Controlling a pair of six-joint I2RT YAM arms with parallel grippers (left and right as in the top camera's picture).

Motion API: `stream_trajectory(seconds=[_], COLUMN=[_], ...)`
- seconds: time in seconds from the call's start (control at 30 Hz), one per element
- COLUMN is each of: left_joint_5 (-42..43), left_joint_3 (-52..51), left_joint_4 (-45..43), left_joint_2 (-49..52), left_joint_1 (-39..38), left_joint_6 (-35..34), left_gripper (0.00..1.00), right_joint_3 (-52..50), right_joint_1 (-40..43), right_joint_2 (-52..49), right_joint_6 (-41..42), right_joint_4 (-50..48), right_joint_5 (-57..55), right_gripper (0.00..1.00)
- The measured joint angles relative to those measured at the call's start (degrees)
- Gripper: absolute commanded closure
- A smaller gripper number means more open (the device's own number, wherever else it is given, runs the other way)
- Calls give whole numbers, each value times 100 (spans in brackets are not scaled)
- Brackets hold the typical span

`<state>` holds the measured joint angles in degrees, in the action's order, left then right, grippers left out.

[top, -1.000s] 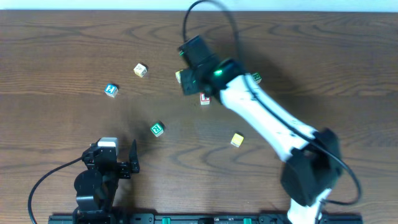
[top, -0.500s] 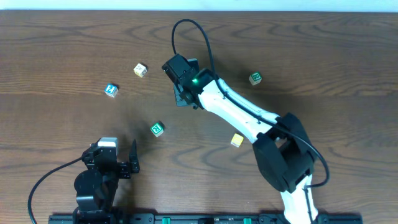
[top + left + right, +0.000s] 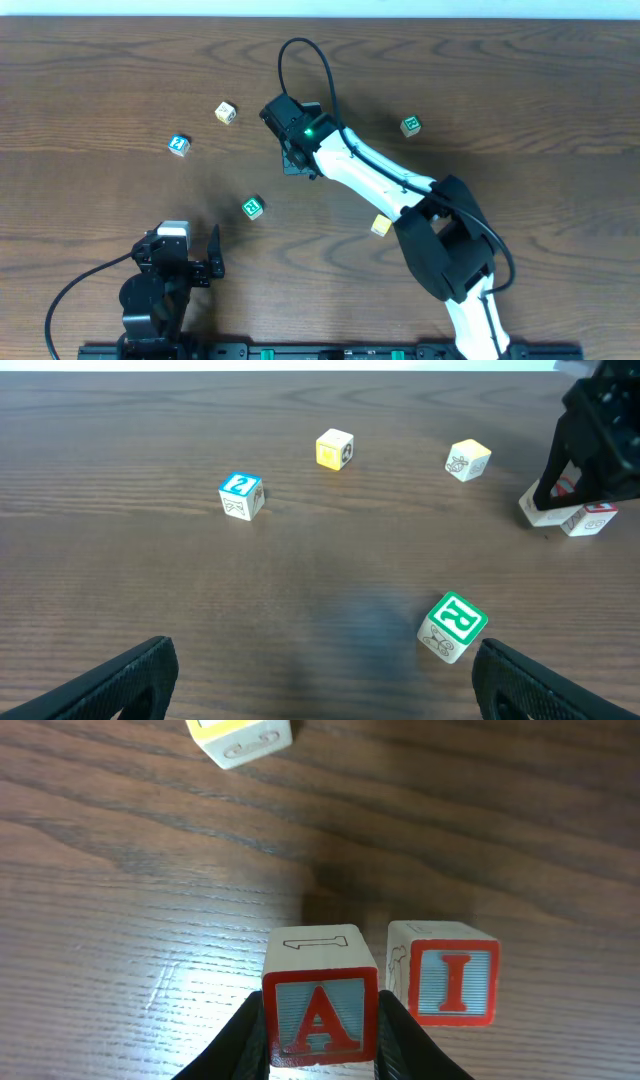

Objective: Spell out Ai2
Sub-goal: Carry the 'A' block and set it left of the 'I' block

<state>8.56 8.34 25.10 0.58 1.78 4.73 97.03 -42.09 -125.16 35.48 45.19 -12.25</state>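
Observation:
My right gripper (image 3: 297, 157) is shut on a block with a red letter A (image 3: 320, 1008), held low over the table. A block with a red letter I (image 3: 443, 972) stands right beside it on the right, almost touching. Both show under the right fingers in the left wrist view (image 3: 563, 515); the arm hides them from overhead. A blue block with the digit 2 (image 3: 178, 145) lies far left, also in the left wrist view (image 3: 240, 495). My left gripper (image 3: 200, 266) rests open and empty at the front left.
A green block (image 3: 252, 207) lies left of centre, close to my left gripper (image 3: 453, 626). A pale yellow block (image 3: 226, 112) sits at the back left, a green block (image 3: 410, 125) at the back right, a yellow block (image 3: 381, 225) under the right arm.
My right arm lowered the A block next to the I block. In the last half second it hardly moved. The left arm stayed still.

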Motion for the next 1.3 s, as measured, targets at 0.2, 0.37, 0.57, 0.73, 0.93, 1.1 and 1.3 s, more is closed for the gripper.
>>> stream_trajectory(seconds=[0.2,0.37,0.57,0.73,0.93,1.1,1.3], left_joint_5=[2,0,0,2,2,0,0], left_joint_3=[0,0,0,0,0,0,0], left_joint_4=[0,0,0,0,0,0,0], left_joint_2=[0,0,0,0,0,0,0], left_joint_1=[0,0,0,0,0,0,0], left_joint_6=[0,0,0,0,0,0,0], left_gripper=[5,5,5,5,5,5,5], right_joint_3=[0,0,0,0,0,0,0], right_joint_1=[-107,-175,-177,-177,-175,-170,-160], right_joint_2=[-101,-103,-114,-188,-212,-232,-232], right_joint_6=[162,201,251,299,313,313,313], right_joint_4=[-44,-48,-79,-94,-122,-243,-245], right_joint_5=[0,-2,-7,-74,-144,-245,-278], right_gripper=[99,99,99,99,99,99,87])
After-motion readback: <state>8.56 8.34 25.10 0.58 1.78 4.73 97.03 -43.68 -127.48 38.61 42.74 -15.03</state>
